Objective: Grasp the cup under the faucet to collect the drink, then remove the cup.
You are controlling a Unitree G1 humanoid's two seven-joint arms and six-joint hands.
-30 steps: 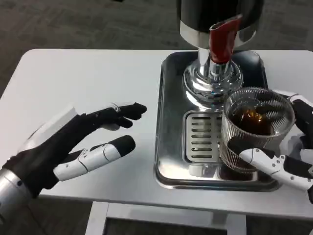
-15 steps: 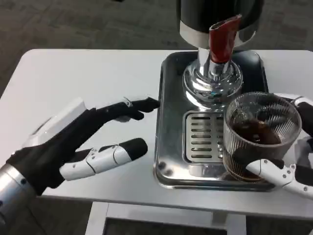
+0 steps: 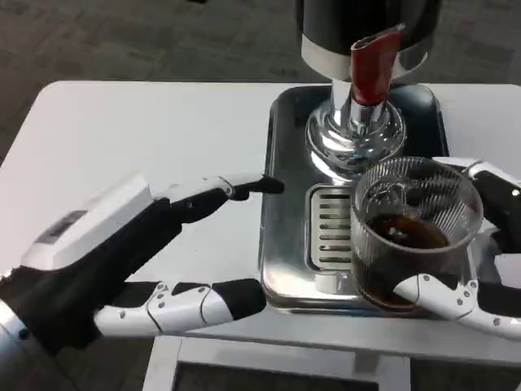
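Holding the filled cup (image 3: 411, 232) clear of the faucet (image 3: 370, 69).
Right hand (image 3: 480, 261) is wrapping it at the tray's (image 3: 281, 204) five o'clock; left hand (image 3: 122, 261) is hovering at nine, fingers spread, empty, ready to steady.

There is one camera, the head view. It looks steeply down from above the near edge of the white table (image 3: 122, 130), facing away from the robot. It sits close: the steel tray (image 3: 281, 204) lies right of centre, the dispenser's top is cut off.
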